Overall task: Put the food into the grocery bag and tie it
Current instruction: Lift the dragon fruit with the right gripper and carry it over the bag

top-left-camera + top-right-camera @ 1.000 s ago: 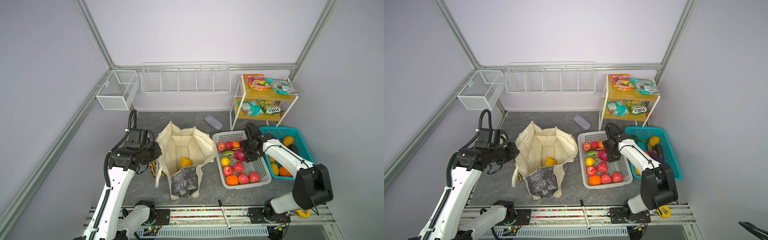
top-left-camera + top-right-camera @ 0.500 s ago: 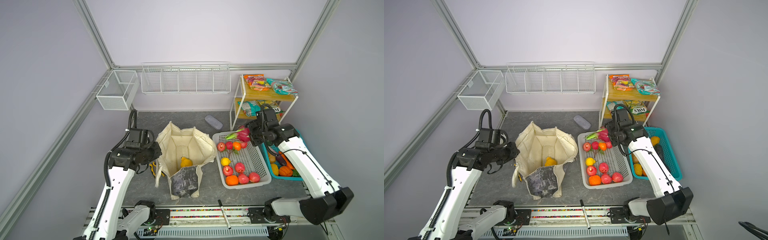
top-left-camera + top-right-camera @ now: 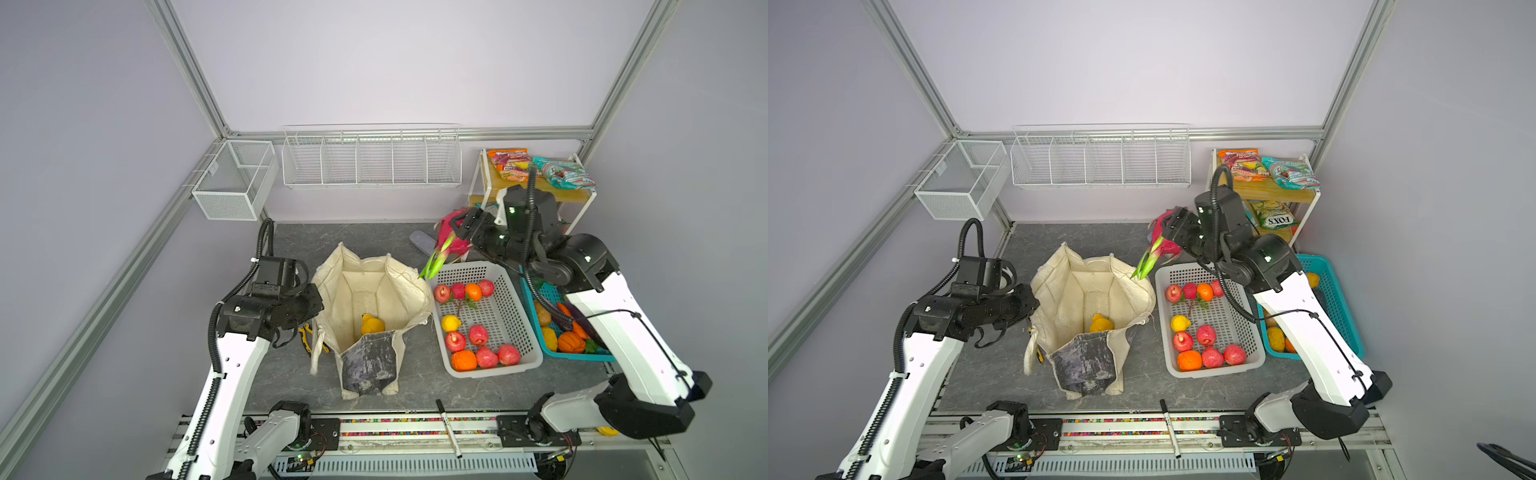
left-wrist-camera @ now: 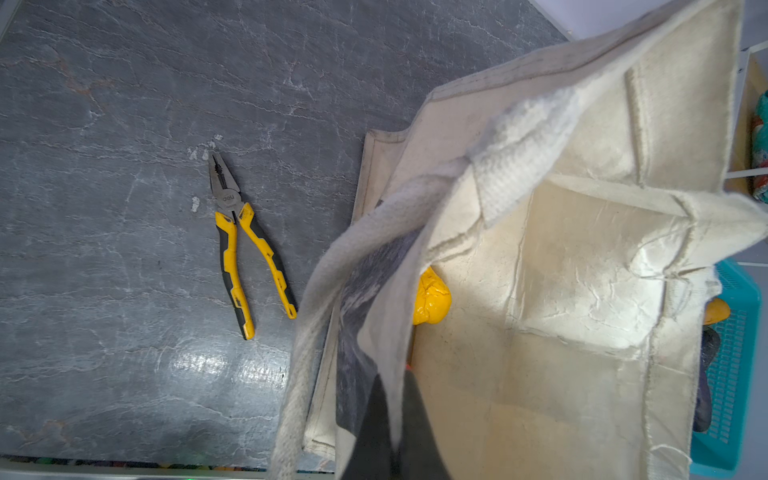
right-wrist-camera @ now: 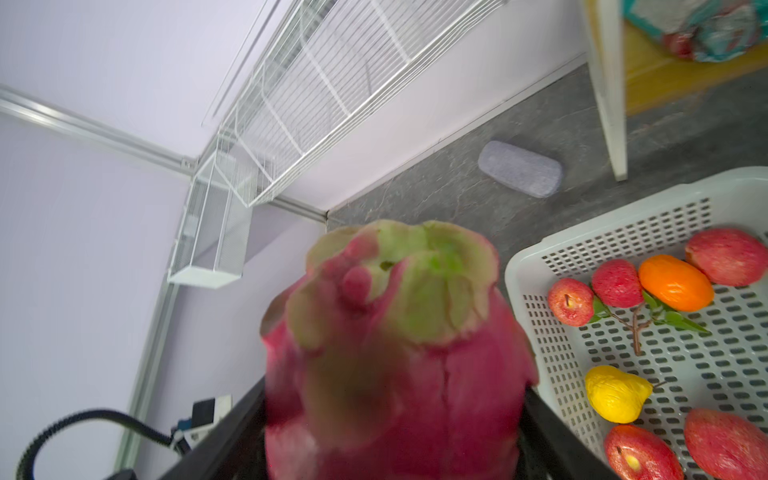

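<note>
The cream grocery bag (image 3: 370,286) (image 3: 1088,286) stands open mid-table, its grey marbled panel folded at the front. A yellow fruit (image 3: 371,324) (image 4: 432,299) lies at its bottom. My left gripper (image 3: 314,320) (image 4: 395,415) is shut on the bag's left rim, cloth pinched between its dark fingers. My right gripper (image 3: 461,232) (image 5: 392,399) is shut on a pink dragon fruit (image 3: 451,241) (image 3: 1163,243) (image 5: 395,353). It holds the fruit in the air over the far left corner of the white basket (image 3: 469,270), green tips pointing down beside the bag's right rim.
The white basket holds red apples (image 3: 478,334), oranges (image 3: 463,359) and a lemon. A teal basket (image 3: 1337,282) with more produce sits right of it under my right arm. Snack packets (image 3: 557,174) lie on the back-right shelf. A grey case (image 5: 519,168), pliers (image 4: 237,241) and a marker (image 3: 446,428) lie on the table.
My right gripper has lifted the dragon fruit out of the white basket and carried it up and back-left toward the bag. The left arm and the bag have stayed put.
</note>
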